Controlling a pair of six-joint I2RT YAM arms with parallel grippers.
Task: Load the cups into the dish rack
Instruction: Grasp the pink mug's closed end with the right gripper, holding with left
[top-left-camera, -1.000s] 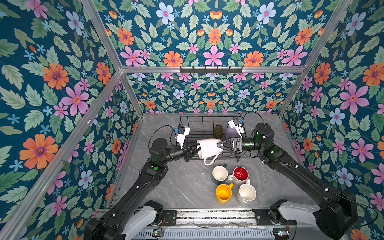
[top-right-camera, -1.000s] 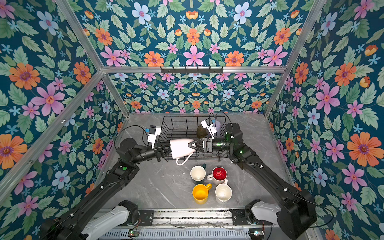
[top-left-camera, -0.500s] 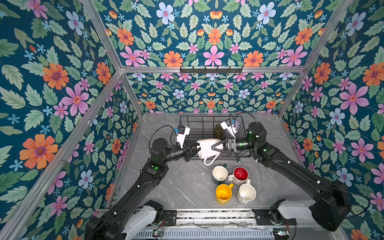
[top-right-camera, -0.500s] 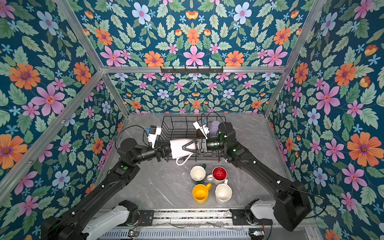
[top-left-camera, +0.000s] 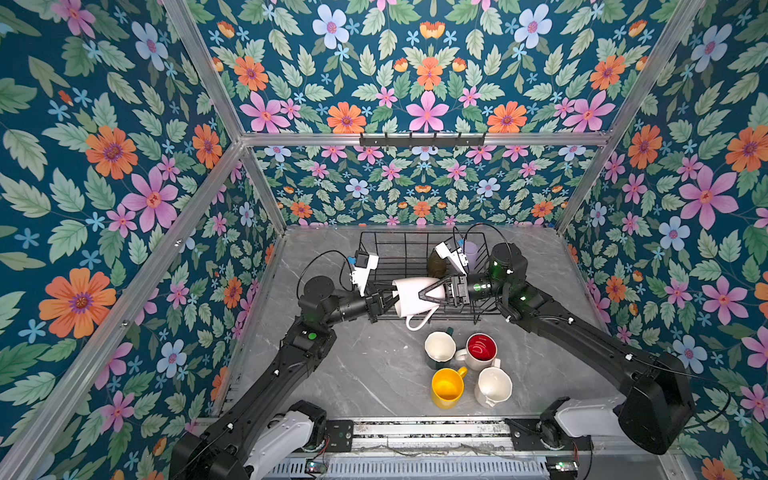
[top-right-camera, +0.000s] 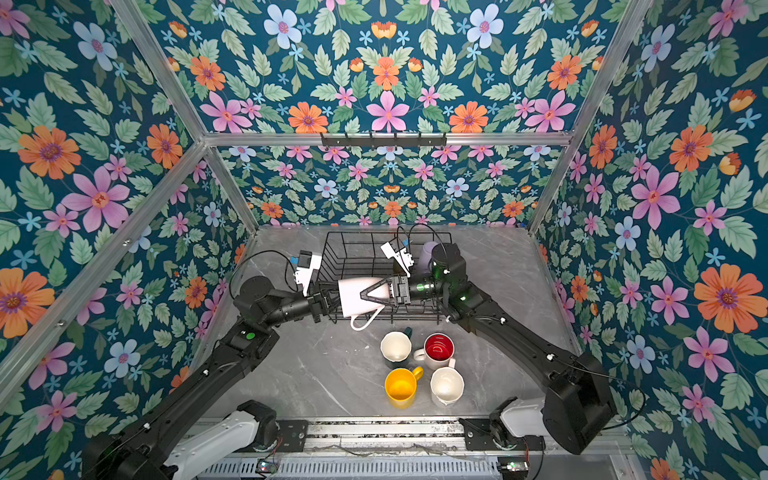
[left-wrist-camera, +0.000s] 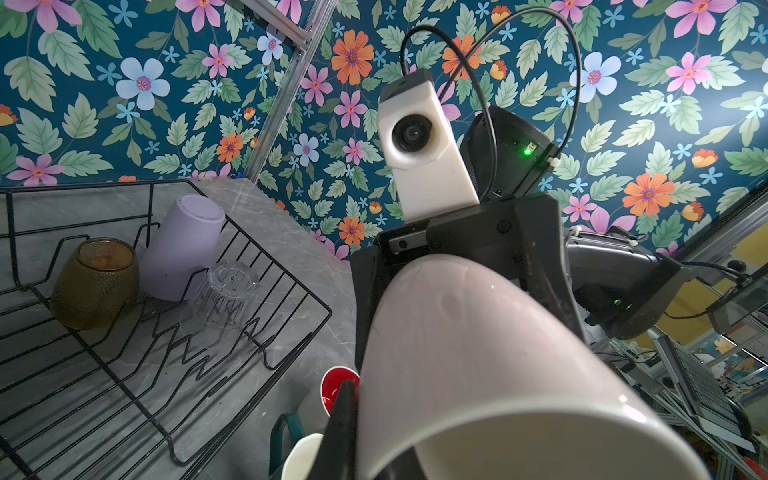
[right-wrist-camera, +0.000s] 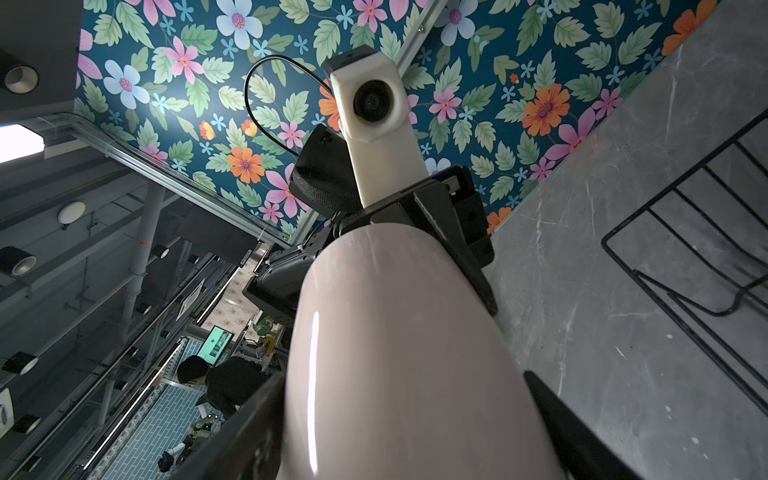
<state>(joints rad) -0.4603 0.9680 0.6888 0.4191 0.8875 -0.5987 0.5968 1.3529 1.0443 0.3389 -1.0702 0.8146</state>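
Pinching the pale pink mug (top-left-camera: 405, 291) by its rim, the left hand (top-left-camera: 388, 301) is presenting its base for handover to the spread right hand (top-left-camera: 424, 296), grip unclear.

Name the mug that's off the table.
The pale pink mug, sideways between left gripper and right gripper; the other four mugs stand on the table.

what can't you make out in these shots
Whether the pads of the right gripper touch the pale pink mug: its body hides them in the right wrist view, and they are too small in both top views.
How deep the left gripper reaches inside the mug's rim: hidden by the mug wall, left wrist view.
The clear glass: behind the right arm in both top views.
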